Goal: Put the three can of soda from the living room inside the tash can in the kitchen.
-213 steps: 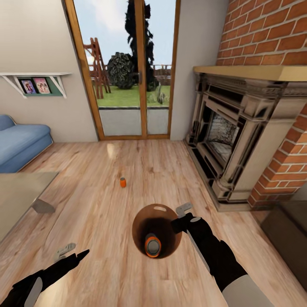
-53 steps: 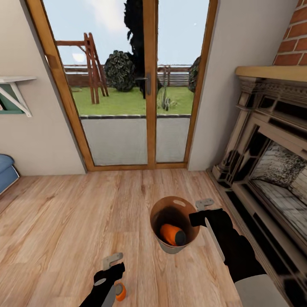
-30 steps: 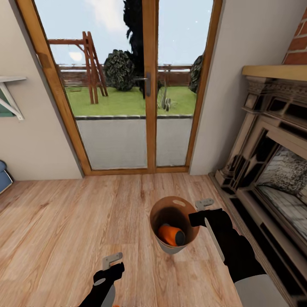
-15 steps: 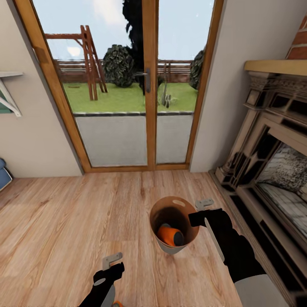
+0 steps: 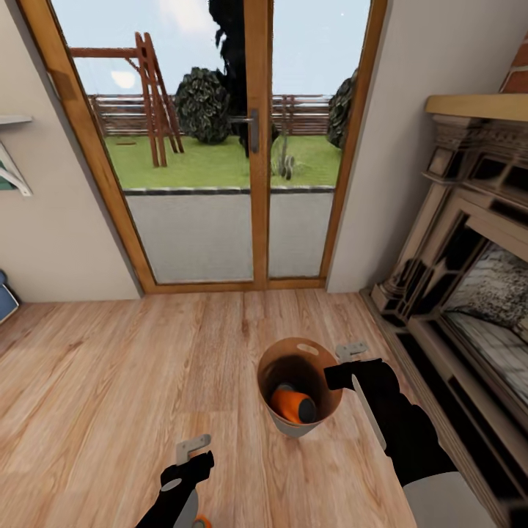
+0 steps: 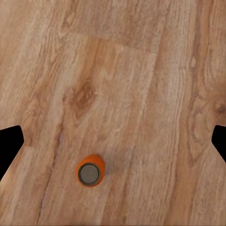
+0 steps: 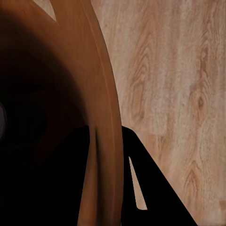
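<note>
My right gripper (image 5: 342, 372) is shut on the rim of the tash can (image 5: 284, 429), a grey tapered bin with a coppery inside, held off the wood floor. One orange can of soda (image 5: 292, 405) lies tilted inside it. In the right wrist view the bin's rim (image 7: 102, 117) runs between my dark fingers (image 7: 136, 160). Another can of soda (image 6: 89, 173) stands upright on the floor below my left gripper (image 6: 115, 141), which is open and apart from it. In the head view that can of soda (image 5: 199, 522) peeks at the bottom edge under the left gripper (image 5: 193, 456).
Wood-framed glass doors (image 5: 257, 147) stand straight ahead. A grey-beige stone fireplace (image 5: 469, 293) lines the right side, close to my right arm. A wall shelf bracket (image 5: 13, 176) and a bit of blue sofa (image 5: 4, 297) sit at the left edge.
The camera has come closer to the doors since the first frame. The floor can now shows at the head view's bottom edge. The bin stays held by the right gripper.
</note>
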Available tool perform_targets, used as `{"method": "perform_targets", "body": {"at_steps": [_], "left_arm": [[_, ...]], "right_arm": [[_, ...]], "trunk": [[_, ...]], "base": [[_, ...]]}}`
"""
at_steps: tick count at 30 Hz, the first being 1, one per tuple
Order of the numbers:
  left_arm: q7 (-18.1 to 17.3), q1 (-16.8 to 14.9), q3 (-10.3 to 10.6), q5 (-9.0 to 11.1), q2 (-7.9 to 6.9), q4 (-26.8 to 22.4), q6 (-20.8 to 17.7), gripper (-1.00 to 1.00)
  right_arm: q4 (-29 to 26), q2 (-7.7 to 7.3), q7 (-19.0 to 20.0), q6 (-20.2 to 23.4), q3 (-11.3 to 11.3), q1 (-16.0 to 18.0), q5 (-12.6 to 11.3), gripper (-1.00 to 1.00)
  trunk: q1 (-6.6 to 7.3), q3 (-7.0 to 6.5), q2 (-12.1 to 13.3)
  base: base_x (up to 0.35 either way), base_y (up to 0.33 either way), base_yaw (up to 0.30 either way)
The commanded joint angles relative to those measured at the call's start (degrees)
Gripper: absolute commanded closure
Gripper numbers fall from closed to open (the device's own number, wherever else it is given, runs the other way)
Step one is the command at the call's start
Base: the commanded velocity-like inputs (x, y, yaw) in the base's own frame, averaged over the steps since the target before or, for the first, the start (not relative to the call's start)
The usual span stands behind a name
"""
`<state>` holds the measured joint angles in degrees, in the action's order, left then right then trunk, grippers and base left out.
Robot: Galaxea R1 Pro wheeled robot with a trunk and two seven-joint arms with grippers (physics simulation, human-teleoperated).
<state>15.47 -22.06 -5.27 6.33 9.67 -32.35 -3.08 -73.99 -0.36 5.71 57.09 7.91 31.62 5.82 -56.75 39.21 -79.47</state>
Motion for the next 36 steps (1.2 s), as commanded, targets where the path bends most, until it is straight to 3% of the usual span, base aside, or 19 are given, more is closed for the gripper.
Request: {"method": "perform_targets", "body": {"at_steps": [1,21,36], "left_arm": [[0.00,0.00,0.00,0.00,0.00,0.00,0.00,-1.00],[0.00,0.00,-0.01,0.00,-0.05,0.00,0.01,-1.00],[-0.09,0.00,-0.02,0.08,-0.62,0.00,0.00,-1.00]], "right_arm": [[-0.02,0.01,0.18,0.02,0.00,0.02,-0.74,1.00],[-0.02,0.01,0.18,0.00,0.04,0.02,-0.81,1.00],[0.01,0.01,0.18,-0.03,0.16,0.02,-0.81,1.00]], "trunk": [[0.00,0.02,0.00],[0.00,1.30,0.00],[0.00,1.72,0.00]], "base": [[0.151,0.000,0.000],[0.017,0.000,0.000],[0.122,0.040,0.000]]}}
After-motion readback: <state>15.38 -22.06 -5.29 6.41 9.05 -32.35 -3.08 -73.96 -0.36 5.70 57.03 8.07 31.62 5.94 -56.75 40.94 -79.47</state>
